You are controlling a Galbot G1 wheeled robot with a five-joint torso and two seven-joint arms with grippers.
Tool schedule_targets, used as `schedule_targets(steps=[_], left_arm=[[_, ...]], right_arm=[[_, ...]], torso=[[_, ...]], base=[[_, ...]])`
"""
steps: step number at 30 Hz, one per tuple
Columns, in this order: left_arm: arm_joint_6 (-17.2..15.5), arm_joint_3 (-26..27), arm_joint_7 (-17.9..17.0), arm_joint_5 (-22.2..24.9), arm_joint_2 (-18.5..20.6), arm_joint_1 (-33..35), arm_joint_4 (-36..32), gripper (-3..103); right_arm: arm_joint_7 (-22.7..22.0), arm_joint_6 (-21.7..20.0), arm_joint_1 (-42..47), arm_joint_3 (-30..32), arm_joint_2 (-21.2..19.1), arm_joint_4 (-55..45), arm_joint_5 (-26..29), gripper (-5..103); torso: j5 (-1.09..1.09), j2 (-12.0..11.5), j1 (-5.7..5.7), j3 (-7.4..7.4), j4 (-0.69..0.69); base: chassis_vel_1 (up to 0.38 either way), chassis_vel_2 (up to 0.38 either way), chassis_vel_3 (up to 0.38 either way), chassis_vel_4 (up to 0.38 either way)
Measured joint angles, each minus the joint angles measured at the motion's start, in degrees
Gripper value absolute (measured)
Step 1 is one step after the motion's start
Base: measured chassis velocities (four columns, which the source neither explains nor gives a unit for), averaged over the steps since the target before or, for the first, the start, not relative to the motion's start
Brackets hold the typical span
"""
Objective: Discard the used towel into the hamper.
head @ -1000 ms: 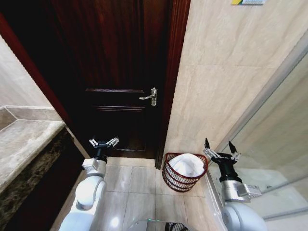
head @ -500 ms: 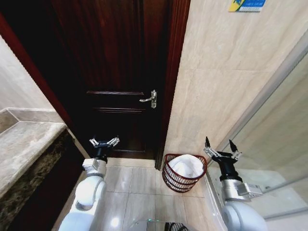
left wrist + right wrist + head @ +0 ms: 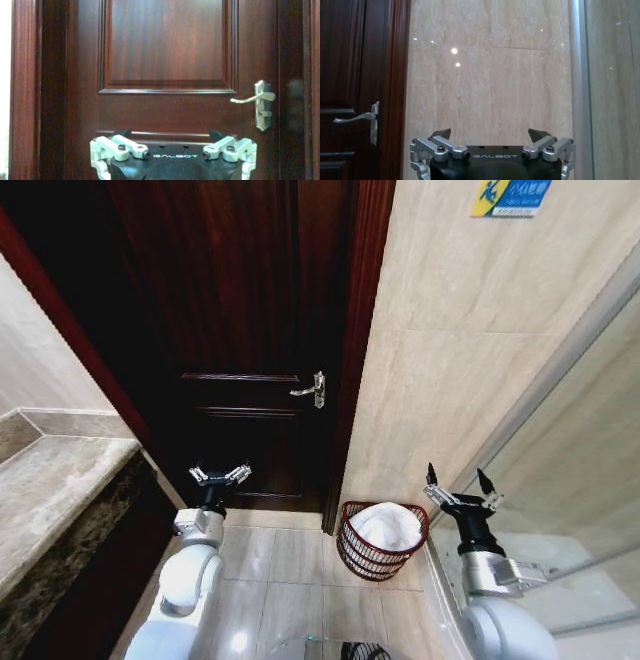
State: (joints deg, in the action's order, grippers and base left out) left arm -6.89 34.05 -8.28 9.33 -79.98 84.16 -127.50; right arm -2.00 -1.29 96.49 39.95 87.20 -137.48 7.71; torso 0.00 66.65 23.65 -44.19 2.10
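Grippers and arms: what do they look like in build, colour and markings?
Both arms have glossy white rounded shells. The left gripper and right gripper match: a black body lettered GALBOT in white, silver-grey metal linkages with dark bolts, and dark pointed fingers. A grey metal block sits below the right wrist.

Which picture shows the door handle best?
The left wrist view: the handle is big, side-on, plate and lever clear. The head view shows it small and far off. The right wrist view catches it at the edge of the picture.
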Motion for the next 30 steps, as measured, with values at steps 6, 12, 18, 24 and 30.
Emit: schedule_targets(steps=[6, 12, 18, 24, 30], left_arm=[[-0.18, -0.18, -0.01, -0.12, -0.11, 0.36, -0.75, 100], [-0.40, -0.23, -0.01, -0.15, -0.44, 0.76, -1.43, 100], [-0.77, -0.13, -0.01, -0.16, -0.56, 0.98, -2.23, 100], [-0.67, 0.17, -0.01, -0.18, -0.69, 1.67, -2.62, 100], [-0.61, 0.35, 0.00, -0.18, -0.68, 1.98, -3.10, 100]], right_arm=[[-0.09, 0.07, 0.65, 0.09, 0.00, -0.22, 0.24, 100], [-0.12, 0.07, 0.79, 0.06, -0.04, -0.53, 0.32, 100], [-0.13, -0.12, 0.89, -0.06, -0.12, -0.86, 0.34, 100], [-0.12, -0.42, 1.29, -0.12, -0.03, -1.32, 0.31, 100], [-0.12, -0.45, 1.37, -0.15, 0.10, -1.67, 0.27, 100]], torso=[[0.00, 1.38, 0.62, -0.75, 0.00], [0.00, 2.59, 1.20, -1.38, 0.00], [0.00, 3.93, 1.81, -2.09, 0.00], [0.00, 5.60, 2.56, -3.02, 0.00], [0.00, 6.96, 3.17, -3.78, 0.00]], base=[[0.000, 0.000, 0.000, 0.000], [0.000, 0.000, 0.000, 0.000], [0.000, 0.000, 0.000, 0.000], [0.000, 0.000, 0.000, 0.000], [0.000, 0.000, 0.000, 0.000]])
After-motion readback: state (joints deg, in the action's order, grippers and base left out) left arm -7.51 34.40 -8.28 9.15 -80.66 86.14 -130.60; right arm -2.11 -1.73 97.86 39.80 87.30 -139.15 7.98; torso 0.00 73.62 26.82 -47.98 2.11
